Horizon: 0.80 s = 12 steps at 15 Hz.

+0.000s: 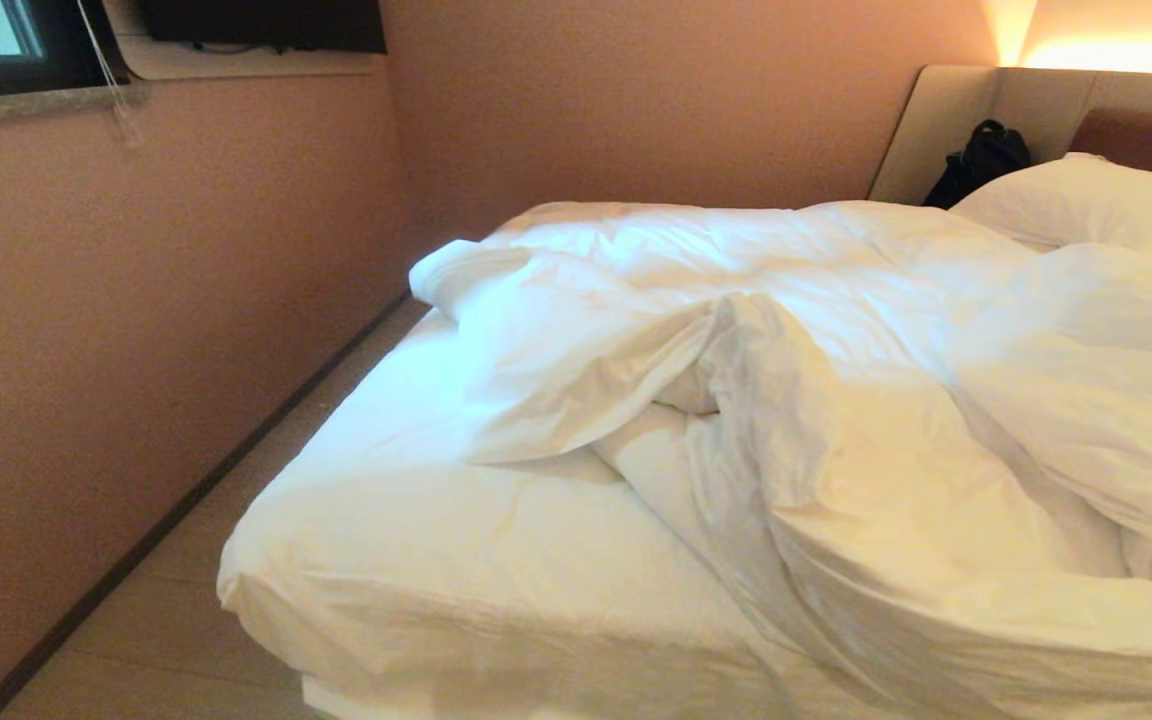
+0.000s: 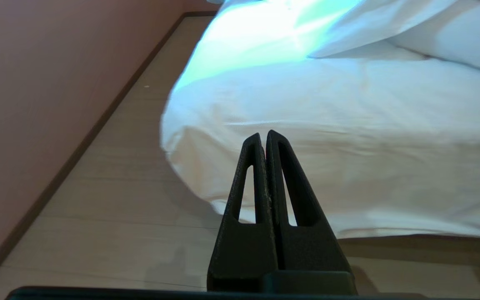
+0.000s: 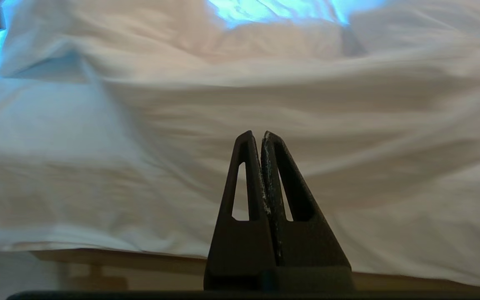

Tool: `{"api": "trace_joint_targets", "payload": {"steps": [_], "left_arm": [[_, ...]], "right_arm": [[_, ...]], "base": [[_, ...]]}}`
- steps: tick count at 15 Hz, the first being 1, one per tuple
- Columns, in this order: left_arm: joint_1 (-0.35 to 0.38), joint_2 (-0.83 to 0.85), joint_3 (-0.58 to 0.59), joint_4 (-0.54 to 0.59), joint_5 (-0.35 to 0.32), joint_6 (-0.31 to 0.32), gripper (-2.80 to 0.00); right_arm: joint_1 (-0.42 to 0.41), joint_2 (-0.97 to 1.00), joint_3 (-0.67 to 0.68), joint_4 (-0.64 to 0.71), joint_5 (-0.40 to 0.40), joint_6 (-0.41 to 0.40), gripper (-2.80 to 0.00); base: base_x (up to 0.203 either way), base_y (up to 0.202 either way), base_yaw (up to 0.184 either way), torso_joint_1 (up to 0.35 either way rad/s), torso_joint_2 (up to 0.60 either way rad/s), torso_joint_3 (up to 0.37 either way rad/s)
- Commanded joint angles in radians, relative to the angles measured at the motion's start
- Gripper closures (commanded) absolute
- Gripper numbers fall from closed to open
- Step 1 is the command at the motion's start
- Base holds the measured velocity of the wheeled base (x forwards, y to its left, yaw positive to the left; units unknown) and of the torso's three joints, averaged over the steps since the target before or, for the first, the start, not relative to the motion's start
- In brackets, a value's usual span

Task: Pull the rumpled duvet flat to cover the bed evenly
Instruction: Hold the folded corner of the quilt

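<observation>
The bed (image 1: 386, 560) is seen from one long side, with its foot end running along a narrow strip of pale wooden floor (image 1: 186, 620) beside a pinkish wall (image 1: 136, 300). The near left corner of the mattress is covered only by smooth white sheeting, and the tan base shows as a dark band under the near long edge in both wrist views.

The duvet (image 1: 836, 420) is heaped in thick, wrinkled folds across the middle and right of the bed. It is bunched up from the near long edge toward the headboard on the right, and one folded corner is turned toward the left edge, so the left foot portion is left uncovered.

A white pillow (image 1: 1086, 205) is lain at the head of the bed, against the padded headboard (image 1: 956, 110). A black bag (image 1: 981, 160) is propped in the headboard's corner, just beside the pillow.

Neither arm is seen in the head view. The left end effector (image 2: 264, 135) is held off the long side of the bed near its left corner, its fingers pressed together on nothing. The right end effector (image 3: 257, 134) is held before the duvet's hanging folds at the near long edge, likewise pressed together and empty, clear of the fabric.
</observation>
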Motion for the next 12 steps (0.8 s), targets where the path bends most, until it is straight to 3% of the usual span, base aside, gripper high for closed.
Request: {"api": "trace_joint_targets", "payload": {"steps": [1,12], "left_arm": [[0.001,0.001,0.0,0.0,0.0,0.001,0.0],[0.001,-0.001,0.0,-0.001,0.0,-0.002,0.0]], "right_arm": [[0.0,0.0,0.0,0.0,0.0,0.0,0.0],[0.001,0.0,0.0,0.0,0.0,0.0,0.0]], "base": [[0.0,-0.193,-0.003,0.004,0.0,0.0],[0.0,-0.196,0.0,0.003,0.0,0.003]]}}
